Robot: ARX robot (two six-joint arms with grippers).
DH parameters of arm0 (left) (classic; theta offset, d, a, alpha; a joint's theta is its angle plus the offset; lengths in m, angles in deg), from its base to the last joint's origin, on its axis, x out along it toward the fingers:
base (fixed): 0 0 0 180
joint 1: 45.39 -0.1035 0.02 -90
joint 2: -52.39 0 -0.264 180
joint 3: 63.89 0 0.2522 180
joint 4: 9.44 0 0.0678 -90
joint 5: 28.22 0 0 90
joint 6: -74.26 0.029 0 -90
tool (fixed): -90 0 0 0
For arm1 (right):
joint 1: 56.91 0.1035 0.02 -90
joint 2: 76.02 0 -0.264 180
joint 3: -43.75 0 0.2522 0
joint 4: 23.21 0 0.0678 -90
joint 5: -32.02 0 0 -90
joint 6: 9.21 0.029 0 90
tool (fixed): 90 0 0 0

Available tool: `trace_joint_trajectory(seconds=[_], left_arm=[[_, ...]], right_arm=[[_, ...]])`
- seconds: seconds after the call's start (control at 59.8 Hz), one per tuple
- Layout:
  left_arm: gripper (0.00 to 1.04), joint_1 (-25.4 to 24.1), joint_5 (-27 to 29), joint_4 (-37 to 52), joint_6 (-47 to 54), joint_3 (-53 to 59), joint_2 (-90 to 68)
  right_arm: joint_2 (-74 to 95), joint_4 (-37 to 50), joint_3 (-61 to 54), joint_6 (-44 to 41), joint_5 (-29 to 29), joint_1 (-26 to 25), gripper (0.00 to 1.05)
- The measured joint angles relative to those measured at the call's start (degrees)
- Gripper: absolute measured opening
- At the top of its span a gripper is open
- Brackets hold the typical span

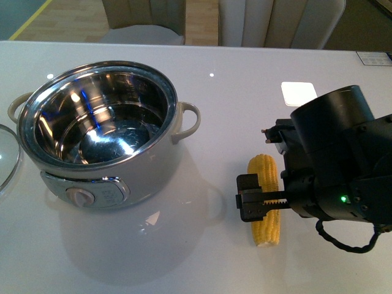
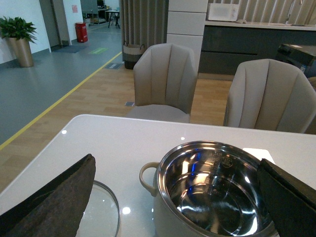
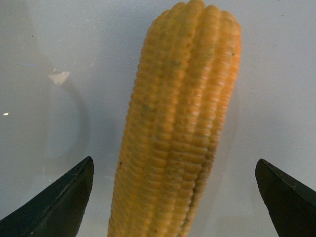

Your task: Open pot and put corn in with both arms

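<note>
Over the desk (image 1: 245, 92), the right gripper (image 3: 174, 163) straddles the corn (image 1: 263, 171), fingers (image 3: 64, 197) wide; the left gripper (image 2: 176, 160), equally wide, faces the open pot (image 1: 156, 171).

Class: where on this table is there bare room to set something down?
Free: the table strip in front of the pot; the gap between the pot and the corn; the far strip toward the chairs. Crowded: the left edge, where the glass lid lies beside the pot, and the right, where the open right pincer straddles the corn.
</note>
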Motion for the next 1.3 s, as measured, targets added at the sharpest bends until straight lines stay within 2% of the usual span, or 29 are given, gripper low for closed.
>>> trace_joint_trajectory(seconds=[0.134,0.167,0.451,0.635,0.802,1.053,1.304], left_arm=[[0.98,0.0,0.0,0.0,0.0,0.0,0.0],[0.98,0.0,0.0,0.0,0.0,0.0,0.0],[0.98,0.0,0.0,0.0,0.0,0.0,0.0],[0.98,0.0,0.0,0.0,0.0,0.0,0.0],[0.98,0.0,0.0,0.0,0.0,0.0,0.0],[0.98,0.0,0.0,0.0,0.0,0.0,0.0],[0.98,0.0,0.0,0.0,0.0,0.0,0.0]], right_arm=[[2.1,0.0,1.1,0.2,-0.8,0.8,0.96],[2.5,0.0,1.2,0.2,-1.1,1.0,0.93],[2.7,0.0,-0.7,-0.8,-0.9,1.8,0.48],[-1.2,-1.1,-2.8,-1.3,-0.5,1.9,0.30],[-8.3,-2.7,-5.5,-1.3,2.0,1.9,0.23],[-21.3,-7.5,-6.8,2.7,7.2,2.4,0.21],[-25.7,-13.7,1.8,8.7,9.5,6.1,0.19]])
